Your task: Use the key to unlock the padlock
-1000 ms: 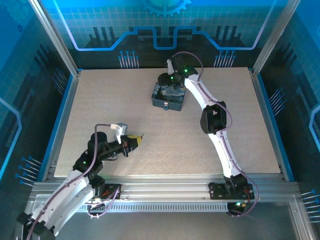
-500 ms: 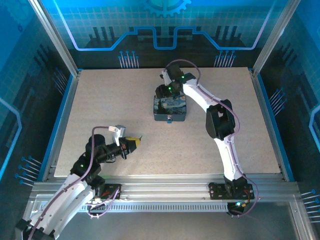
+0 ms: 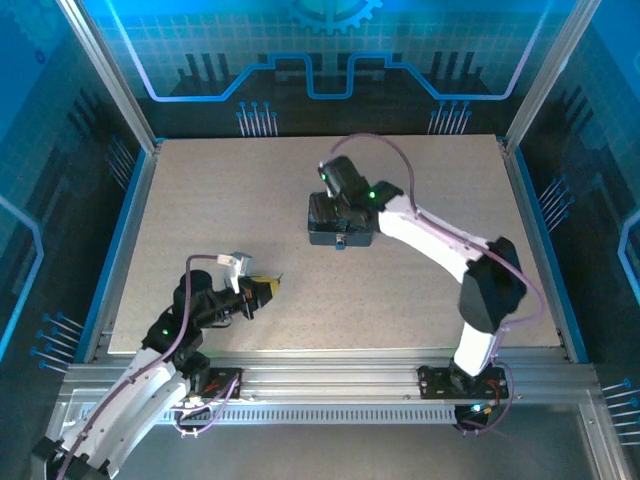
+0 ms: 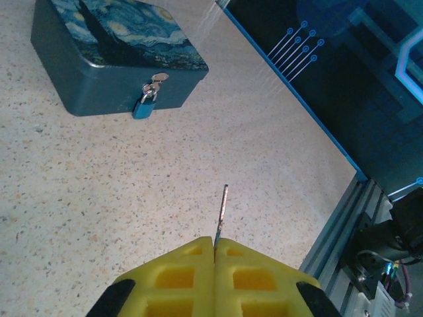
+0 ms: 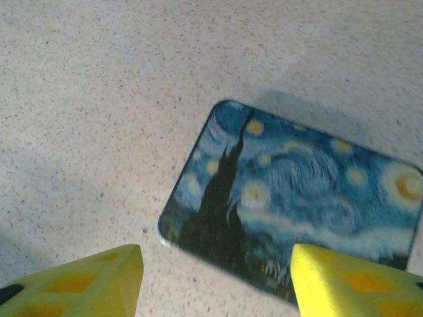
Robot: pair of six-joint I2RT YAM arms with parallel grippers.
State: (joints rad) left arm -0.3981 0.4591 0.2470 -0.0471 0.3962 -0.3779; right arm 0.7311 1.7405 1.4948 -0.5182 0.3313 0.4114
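The padlock (image 4: pixel 146 105), tiny and bluish with a thin silvery shackle, hangs on the front hasp of the starry-night tin (image 4: pixel 112 46); from above it shows at the tin's near side (image 3: pixel 341 241). My left gripper (image 4: pixel 214 241) is shut on the key (image 4: pixel 223 211), whose thin dark blade sticks out past the yellow fingertips toward the tin, well short of it. My right gripper (image 5: pixel 215 259) is open above the tin (image 5: pixel 297 191), with its fingers astride the lid's corner.
The tin (image 3: pixel 345 236) sits at the middle back of the speckled table (image 3: pixel 220 210). The right arm (image 3: pixel 440 245) arches over it from the near right. A blue rail and aluminium frame (image 4: pixel 344 218) edge the table.
The right arm's elbow swung out to the right and toward the near edge, and its wrist came over the tin. The tin slid slightly toward the near edge and squared up. The left gripper barely moved.
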